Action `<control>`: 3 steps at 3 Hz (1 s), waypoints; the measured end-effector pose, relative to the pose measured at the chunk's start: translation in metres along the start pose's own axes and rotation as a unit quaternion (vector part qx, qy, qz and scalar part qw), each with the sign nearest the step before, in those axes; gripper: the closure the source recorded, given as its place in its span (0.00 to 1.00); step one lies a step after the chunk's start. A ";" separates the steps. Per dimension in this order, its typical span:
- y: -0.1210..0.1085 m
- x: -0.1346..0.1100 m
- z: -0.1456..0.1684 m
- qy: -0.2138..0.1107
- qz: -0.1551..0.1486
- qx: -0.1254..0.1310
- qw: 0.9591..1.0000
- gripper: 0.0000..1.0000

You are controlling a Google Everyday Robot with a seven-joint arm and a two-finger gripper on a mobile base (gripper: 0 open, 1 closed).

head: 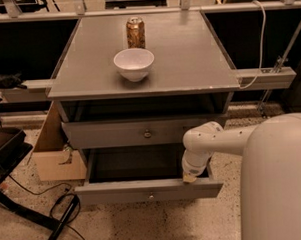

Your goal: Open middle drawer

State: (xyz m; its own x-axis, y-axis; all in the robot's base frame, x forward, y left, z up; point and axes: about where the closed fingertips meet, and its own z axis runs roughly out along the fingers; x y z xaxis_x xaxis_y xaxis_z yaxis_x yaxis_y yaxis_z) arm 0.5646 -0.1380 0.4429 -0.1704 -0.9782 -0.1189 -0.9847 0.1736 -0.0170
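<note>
The middle drawer (113, 192) is a wide shallow grey drawer with a small round metal knob (151, 196). It stands pulled well out of the grey cabinet, and its dark inside (132, 165) looks empty. My gripper (189, 177) is at the end of the white arm (211, 139). It points down just behind the drawer's front panel, near its right end. The taller-fronted drawer (106, 135) with its knob (147, 134) sits above it, only slightly out.
A white bowl (133, 63) and a brown can (135, 32) stand on the cabinet top (188, 60). A cardboard box (54, 161) is on the floor at the left, with black cables (59, 216) and a dark stand beside it. My white body (278, 186) fills the lower right.
</note>
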 end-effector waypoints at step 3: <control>0.000 0.000 0.000 0.000 0.000 0.000 1.000 0.00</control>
State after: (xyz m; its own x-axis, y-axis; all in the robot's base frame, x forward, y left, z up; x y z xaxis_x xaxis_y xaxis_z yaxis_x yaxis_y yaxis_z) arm 0.5645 -0.1380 0.4428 -0.1703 -0.9782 -0.1189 -0.9847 0.1735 -0.0168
